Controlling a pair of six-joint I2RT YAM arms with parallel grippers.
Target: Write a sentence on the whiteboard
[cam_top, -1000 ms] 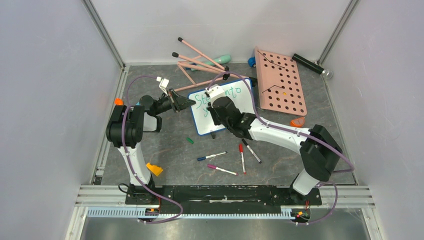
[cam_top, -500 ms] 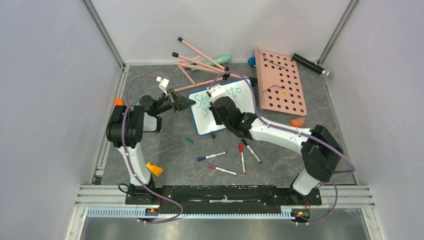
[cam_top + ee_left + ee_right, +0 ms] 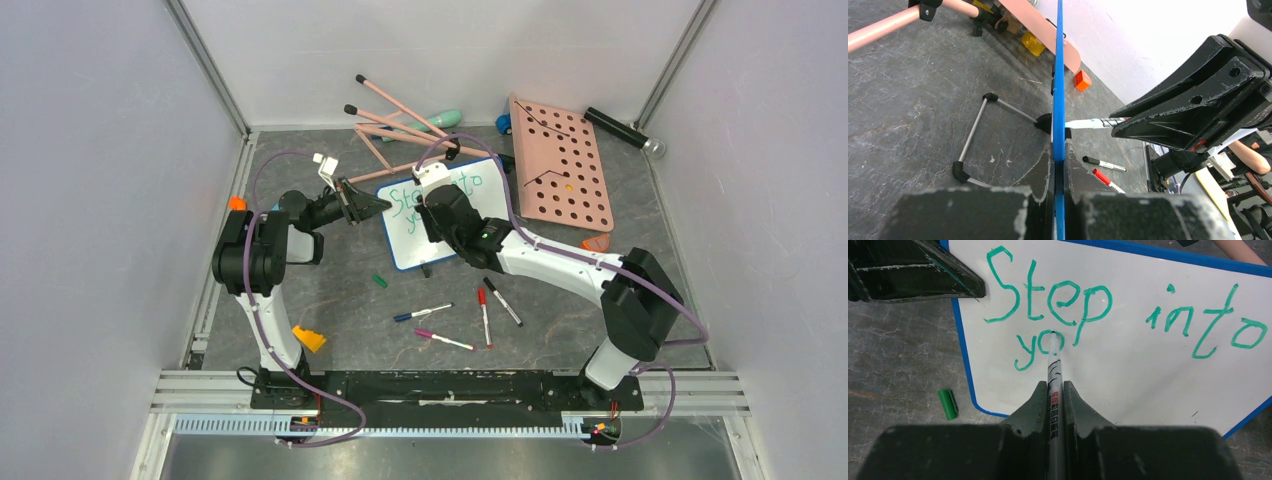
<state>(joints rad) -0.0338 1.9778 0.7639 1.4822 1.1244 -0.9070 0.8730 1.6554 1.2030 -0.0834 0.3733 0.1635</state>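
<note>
The left gripper (image 3: 1058, 165) is clamped on the blue left edge of the whiteboard (image 3: 1148, 370), which sits mid-table between the arms. The right gripper (image 3: 1053, 390) pinches a marker (image 3: 1053, 367), its tip on the "yo" of the sentence (image 3: 1031, 286) ("Step into" stands above). A green cap (image 3: 948, 404) lies just beside the board.

The whiteboard (image 3: 1148, 370) is white with a blue frame, the sentence (image 3: 1048, 300) green. The marker (image 3: 1054, 385) is white with black print, the cap (image 3: 948, 404) green, the bench (image 3: 898, 365) dark grey with pale veins, the holed board (image 3: 560, 165) salmon pink.
</note>
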